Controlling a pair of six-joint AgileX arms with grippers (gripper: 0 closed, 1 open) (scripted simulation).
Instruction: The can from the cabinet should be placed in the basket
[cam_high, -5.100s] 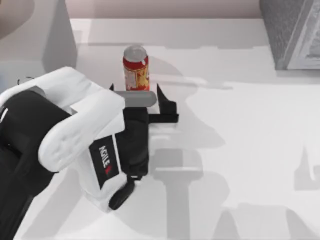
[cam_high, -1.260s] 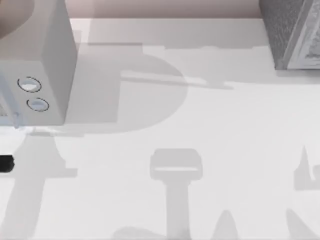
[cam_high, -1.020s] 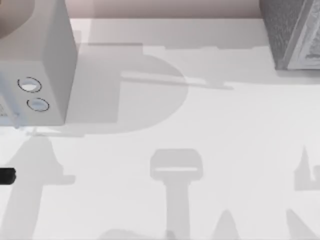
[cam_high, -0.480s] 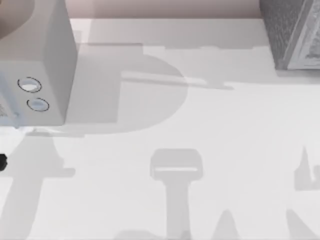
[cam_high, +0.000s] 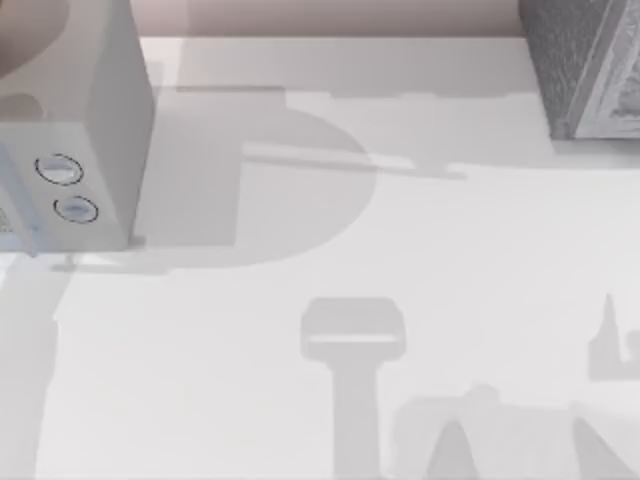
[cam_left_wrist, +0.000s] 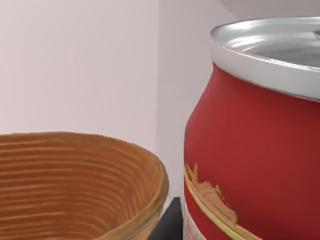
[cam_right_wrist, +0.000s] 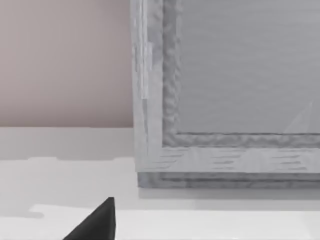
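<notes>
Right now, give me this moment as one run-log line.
can: close before left wrist camera, beside basket, not inside | cabinet: faces right wrist camera | left grip: cannot tell | right grip: cannot tell

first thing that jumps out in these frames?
The red can with its silver top, looming close in the left wrist view, right beside the rim of a woven basket. In the top view, a pale box with two round rings sits at the table's left and the dark grey speckled cabinet at its far right corner; the right wrist view faces the cabinet's framed front.
</notes>
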